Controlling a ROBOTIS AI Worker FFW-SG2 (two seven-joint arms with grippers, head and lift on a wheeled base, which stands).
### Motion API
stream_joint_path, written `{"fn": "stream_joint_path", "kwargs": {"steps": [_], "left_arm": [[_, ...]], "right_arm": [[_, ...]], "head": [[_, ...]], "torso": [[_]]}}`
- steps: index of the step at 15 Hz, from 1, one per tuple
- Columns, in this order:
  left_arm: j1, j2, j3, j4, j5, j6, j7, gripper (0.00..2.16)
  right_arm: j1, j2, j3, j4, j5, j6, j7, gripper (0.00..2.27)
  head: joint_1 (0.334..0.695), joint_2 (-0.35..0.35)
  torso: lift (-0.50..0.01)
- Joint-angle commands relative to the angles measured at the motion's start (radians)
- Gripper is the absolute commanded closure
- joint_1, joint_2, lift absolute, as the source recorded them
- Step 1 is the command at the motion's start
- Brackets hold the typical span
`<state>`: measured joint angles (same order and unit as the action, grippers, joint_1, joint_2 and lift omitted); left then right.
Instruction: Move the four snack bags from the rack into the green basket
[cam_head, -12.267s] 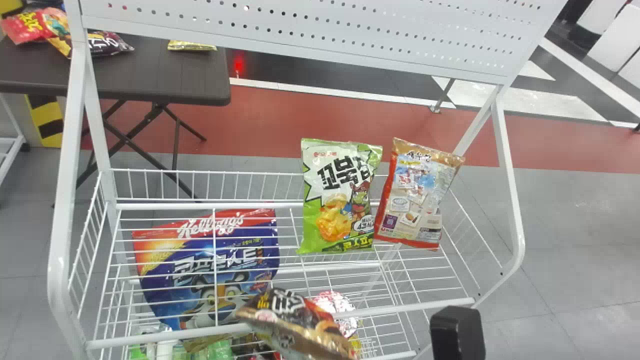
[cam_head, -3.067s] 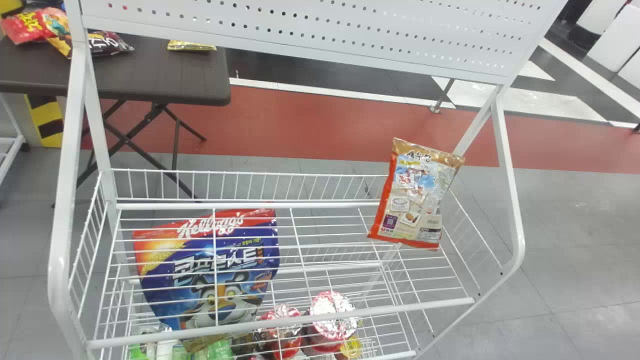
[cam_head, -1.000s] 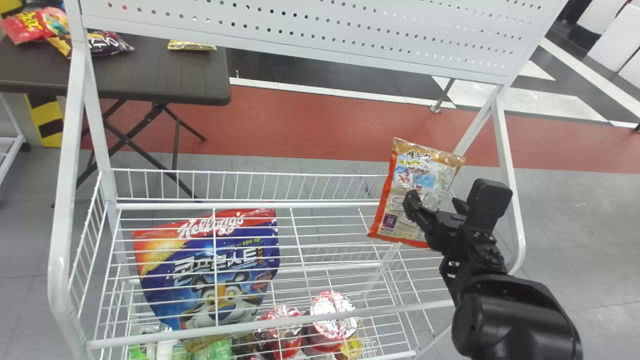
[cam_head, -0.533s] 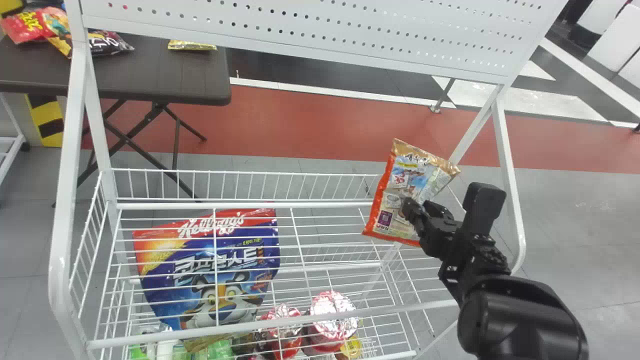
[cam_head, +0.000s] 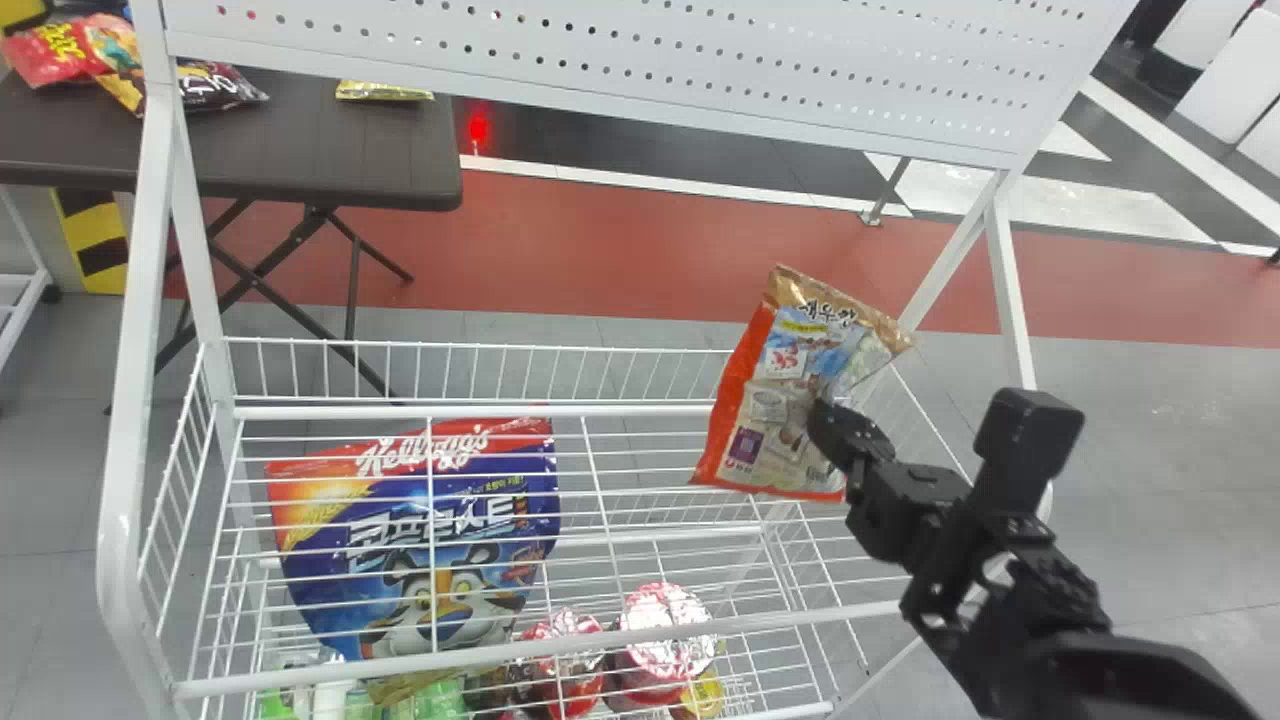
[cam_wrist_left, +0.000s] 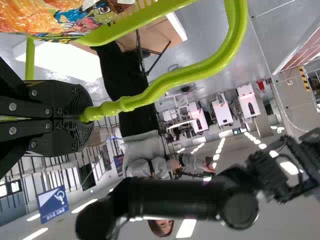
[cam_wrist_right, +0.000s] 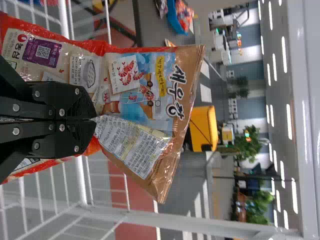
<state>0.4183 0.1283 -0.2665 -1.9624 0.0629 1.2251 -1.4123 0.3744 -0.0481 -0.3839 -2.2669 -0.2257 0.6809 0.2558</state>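
One glossy tan-and-red plastic snack bag (cam_head: 775, 400), shrimp-printed — creased, tilted, pinched in the right gripper (cam_head: 828, 405) above the right part of the white metal rack with wire shelves (cam_head: 148, 220). One lime-green plastic basket (cam_wrist_left: 135, 20), handle in the left gripper (cam_wrist_left: 86, 120) — an orange-patterned snack bag with cartoon figure (cam_wrist_left: 55, 17) at its rim.

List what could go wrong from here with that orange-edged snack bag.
The right fingers pinch a fold of the snack bag, so it might twist or slip out. The bag tilts above the rack, so it could catch the front rail on the way out. The left fingers hold the green basket by its handle; it may swing.
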Motion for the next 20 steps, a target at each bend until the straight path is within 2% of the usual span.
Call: {"fn": "stream_joint_path", "kwargs": {"steps": [1, 4, 6, 7, 10, 13, 15, 17, 20], "left_arm": [[-0.010, -0.001, 0.000, 0.005, 0.002, 0.001, 0.000, 1.57], [-0.024, -0.001, 0.000, 0.017, 0.008, 0.001, 0.000, 1.57], [-0.035, -0.003, -0.002, 0.022, 0.008, 0.004, 0.000, 1.57], [-0.041, -0.003, -0.002, 0.028, 0.008, 0.020, 0.001, 1.57], [-0.044, -0.003, -0.002, 0.030, 0.009, 0.023, 0.000, 1.57], [-0.046, -0.006, -0.004, 0.031, 0.009, 0.023, 0.001, 1.57], [-0.047, -0.007, -0.004, 0.037, 0.009, 0.023, 0.001, 1.57], [-0.046, -0.006, -0.004, 0.036, 0.011, 0.026, 0.001, 1.58], [-0.042, -0.004, -0.007, 0.031, 0.009, 0.029, 0.000, 1.57]], "right_arm": [[0.146, 0.008, -0.020, -0.214, -0.113, 0.208, 0.037, 2.13], [0.255, 0.049, -0.116, -0.359, -0.277, 0.561, 0.192, 2.13], [0.288, 0.049, -0.176, -0.385, -0.371, 0.773, 0.264, 2.13], [0.307, 0.049, -0.190, -0.393, -0.385, 0.849, 0.295, 2.13], [0.360, 0.049, -0.171, -0.376, -0.351, 0.891, 0.318, 2.13], [0.394, 0.044, -0.105, -0.299, -0.259, 0.891, 0.332, 2.13], [0.402, 0.005, -0.035, -0.230, -0.185, 0.891, 0.330, 2.13], [0.403, -0.013, 0.031, -0.171, -0.090, 0.846, 0.313, 2.13], [0.400, -0.030, 0.036, -0.132, -0.041, 0.742, 0.258, 2.13]], "head": [[0.695, -0.350], [0.695, -0.350], [0.695, -0.350], [0.695, -0.350], [0.695, -0.350], [0.695, -0.350], [0.695, -0.350], [0.695, -0.350], [0.695, -0.350]], "torso": [[0.000], [0.000], [0.000], [0.000], [0.000], [0.000], [0.000], [0.000], [0.000]]}}
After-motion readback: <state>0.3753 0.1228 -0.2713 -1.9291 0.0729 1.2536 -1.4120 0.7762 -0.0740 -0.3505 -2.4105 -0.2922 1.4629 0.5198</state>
